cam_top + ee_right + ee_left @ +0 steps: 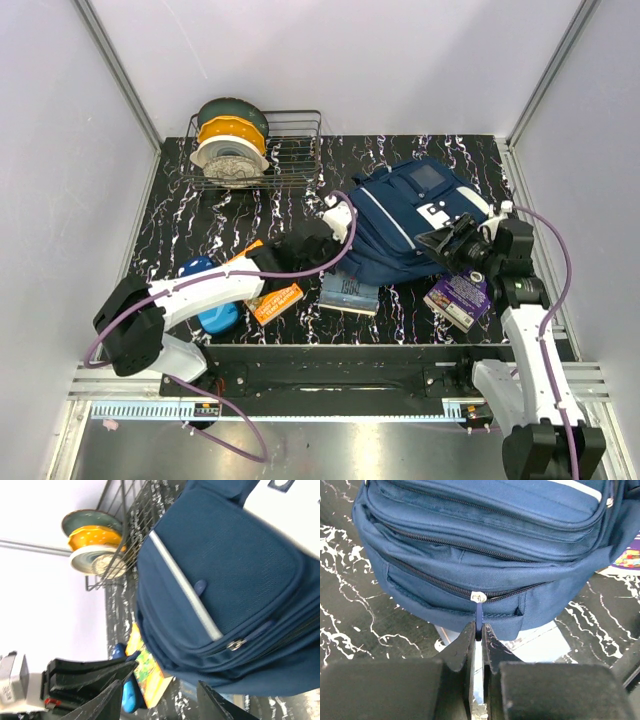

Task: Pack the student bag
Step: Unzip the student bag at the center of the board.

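The student bag (405, 225) lies near the far right corner of the desk (190, 215). Our left gripper (479, 636) clamps its zipper pull (479, 614). We should pull along the track (430, 580), our right gripper (160, 687), jaws apart, moving free above the bag.

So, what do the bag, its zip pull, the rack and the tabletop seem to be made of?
Bag: matte woven fabric, probably nylon or polyester; weave and stitched seams show.
Zip pull: blue strip, perhaps fabric or rubber, on a silvery slider.
Rack: thin metal wire.
Tabletop: black with white veins, marble look; real or printed, cannot tell.
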`<state>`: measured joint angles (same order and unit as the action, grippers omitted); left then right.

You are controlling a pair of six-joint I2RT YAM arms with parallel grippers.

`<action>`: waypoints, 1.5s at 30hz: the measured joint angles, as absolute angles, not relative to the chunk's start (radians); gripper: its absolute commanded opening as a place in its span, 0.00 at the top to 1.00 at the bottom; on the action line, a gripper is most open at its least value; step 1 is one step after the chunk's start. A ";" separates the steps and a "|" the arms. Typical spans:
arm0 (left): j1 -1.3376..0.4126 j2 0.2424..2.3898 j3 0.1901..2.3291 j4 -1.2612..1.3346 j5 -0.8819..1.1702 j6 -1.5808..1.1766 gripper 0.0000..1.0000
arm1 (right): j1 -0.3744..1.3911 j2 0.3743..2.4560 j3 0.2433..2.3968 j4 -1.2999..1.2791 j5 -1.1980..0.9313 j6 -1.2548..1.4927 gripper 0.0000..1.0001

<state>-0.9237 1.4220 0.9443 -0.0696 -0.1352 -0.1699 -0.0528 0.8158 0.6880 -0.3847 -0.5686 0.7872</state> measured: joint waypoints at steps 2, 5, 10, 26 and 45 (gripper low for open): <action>-0.933 1.429 0.968 -0.076 -0.132 -0.177 1.00 | -0.044 0.761 0.661 -0.381 -0.597 0.834 0.35; -0.951 1.447 0.999 -0.078 -0.131 -0.183 1.00 | 0.006 0.709 0.639 -0.369 -0.615 0.910 0.37; -0.985 1.481 1.035 -0.081 -0.131 -0.185 1.00 | 0.174 0.685 0.603 -0.344 -0.563 1.060 0.37; -1.027 1.493 1.043 -0.084 -0.132 -0.183 1.00 | 0.271 0.854 0.466 -0.218 -0.285 1.405 0.56; -1.058 1.494 1.032 -0.068 -0.317 -0.162 1.00 | 0.273 0.833 0.572 -0.284 -0.186 1.217 1.00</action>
<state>-1.0580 1.4940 1.0317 -0.0681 -0.3172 -0.1616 0.2729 0.8326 0.5716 -0.2836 -0.1856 1.2171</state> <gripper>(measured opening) 0.082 0.022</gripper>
